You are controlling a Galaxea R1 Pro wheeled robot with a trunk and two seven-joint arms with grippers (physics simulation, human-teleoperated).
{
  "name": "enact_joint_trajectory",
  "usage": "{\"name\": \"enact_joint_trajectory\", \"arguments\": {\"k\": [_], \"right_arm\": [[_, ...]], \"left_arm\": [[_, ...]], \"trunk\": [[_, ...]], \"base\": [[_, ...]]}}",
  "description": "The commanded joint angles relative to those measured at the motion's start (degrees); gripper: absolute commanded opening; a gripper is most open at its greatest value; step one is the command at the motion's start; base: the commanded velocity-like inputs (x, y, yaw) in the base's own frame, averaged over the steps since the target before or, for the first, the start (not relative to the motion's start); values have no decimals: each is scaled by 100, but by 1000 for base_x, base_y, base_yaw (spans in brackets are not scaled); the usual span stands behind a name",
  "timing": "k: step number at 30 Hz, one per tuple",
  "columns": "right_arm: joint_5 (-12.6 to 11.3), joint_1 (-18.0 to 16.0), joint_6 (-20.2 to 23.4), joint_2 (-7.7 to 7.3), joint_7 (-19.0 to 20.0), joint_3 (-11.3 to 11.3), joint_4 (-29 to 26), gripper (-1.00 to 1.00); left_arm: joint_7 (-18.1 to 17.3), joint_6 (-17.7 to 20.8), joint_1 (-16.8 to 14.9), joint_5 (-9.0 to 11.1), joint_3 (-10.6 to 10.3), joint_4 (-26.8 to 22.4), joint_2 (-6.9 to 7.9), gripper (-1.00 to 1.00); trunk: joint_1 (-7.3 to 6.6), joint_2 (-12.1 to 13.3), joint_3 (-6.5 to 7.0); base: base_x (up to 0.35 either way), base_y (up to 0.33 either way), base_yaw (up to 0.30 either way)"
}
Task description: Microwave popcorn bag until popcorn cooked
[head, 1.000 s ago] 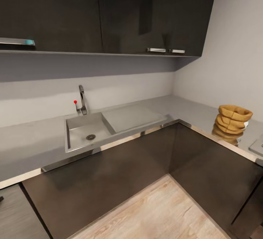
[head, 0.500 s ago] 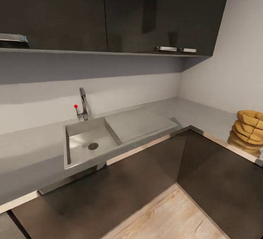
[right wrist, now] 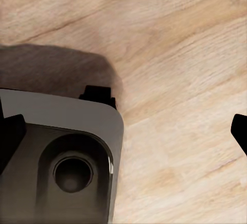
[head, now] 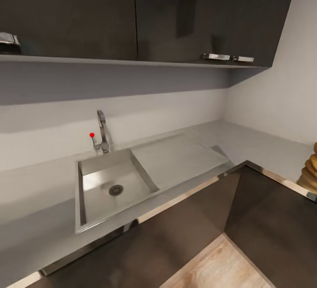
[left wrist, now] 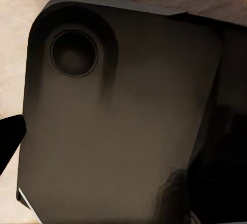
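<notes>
Bag (head: 311,167) is sitting at far 3 o'clock of head view, cut by the frame edge, just a sliver of tan folds showing w/ its reflection under it. It's resting on the countertop (head: 259,142), on the L's right-hand leg, near the mirror-bright front edge. Sink (head: 112,186) & tap (head: 102,131) are lying at approx 8–9 o'clock of centre, well apart from the bag; dark wall cabinets (head: 145,15) are hanging at 12.

Both wrist cams are pointing down: wood floor (right wrist: 180,80) plus the robot's own dark base (left wrist: 118,126). Right pincer (right wrist: 123,131): black tips are showing at opposite edges of its view, so it's standing spread wide, holding nothing. Left pincer: one dark tip (left wrist: 10,136) at the edge, can't tell if spread or pressed together.

Judgement: bag is lying off to robot's right, so right arm is looking like the nearer one; bag is squat & upright, axis vertical. Robot is prob needing to turn/roll toward 3 o'clock before any reach
</notes>
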Motion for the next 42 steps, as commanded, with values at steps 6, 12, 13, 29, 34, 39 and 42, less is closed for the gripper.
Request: {"name": "enact_joint_trajectory", "arguments": {"k": [6, 12, 13, 29, 34, 39, 42], "right_arm": [[23, -7, -17, -2, -3, -50, 18, 100], [20, -7, -15, -2, -3, -53, 18, 100], [20, -7, -15, -2, -3, -54, 18, 100], [-447, -9, -22, -8, -3, -88, 18, 100], [-994, -7, -32, -13, -2, -84, 18, 100], [-1029, -7, -30, -11, 4, -77, 18, 100], [-1027, -7, -25, -8, 5, -74, 18, 100]], "left_arm": [[13, -31, 1, 21, 14, -13, -5, 100], [15, -40, 1, 27, 18, -13, -5, 100], [15, -40, 1, 28, 18, -13, -5, 100], [43, -41, 1, 29, 18, -13, -7, 100], [49, -41, 1, 34, 18, -13, -2, 100], [58, -41, 1, 37, 26, -20, -3, 100], [57, -76, 1, 38, 24, -26, -3, 100]], "trunk": [[3, -2, 4], [3, -2, 19], [3, -2, 22], [3, -2, 64], [3, -2, 78], [3, -2, 91], [3, -2, 99]], "base": [[126, 44, -186], [4, 1, -277], [0, 0, -280], [0, 0, -281], [0, 0, -283], [0, 0, -284], [0, 0, -284]]}}
